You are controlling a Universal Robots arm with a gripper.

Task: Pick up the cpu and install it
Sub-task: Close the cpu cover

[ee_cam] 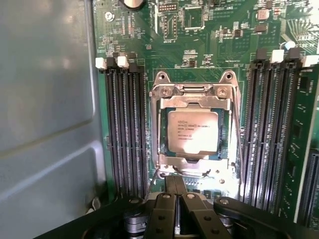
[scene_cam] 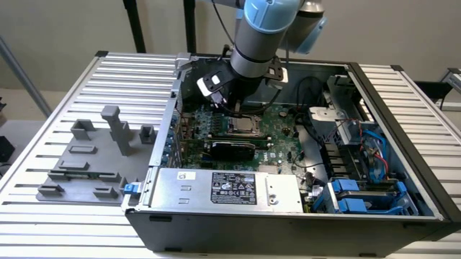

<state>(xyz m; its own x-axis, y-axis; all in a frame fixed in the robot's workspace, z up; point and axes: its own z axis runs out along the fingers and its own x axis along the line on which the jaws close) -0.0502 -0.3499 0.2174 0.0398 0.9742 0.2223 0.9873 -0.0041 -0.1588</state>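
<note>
- Exterior view: your arm hangs over the open computer case; its wrist hides what lies under the tool.
- Wrist view: the gripper is pinched together and empty. The cpu lies just ahead of it, in the socket frame, its edges partly covered. It is probably light, stiff and fragile, so take it by its edges.

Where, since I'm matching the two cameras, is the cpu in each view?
Exterior view: the cpu lies mid-motherboard, seated in the socket just by the gripper.
Wrist view: the cpu sits inside the socket's metal frame, between two banks of memory slots.
Shared landmark: the shut gripper, empty, close beside the socket.
</note>
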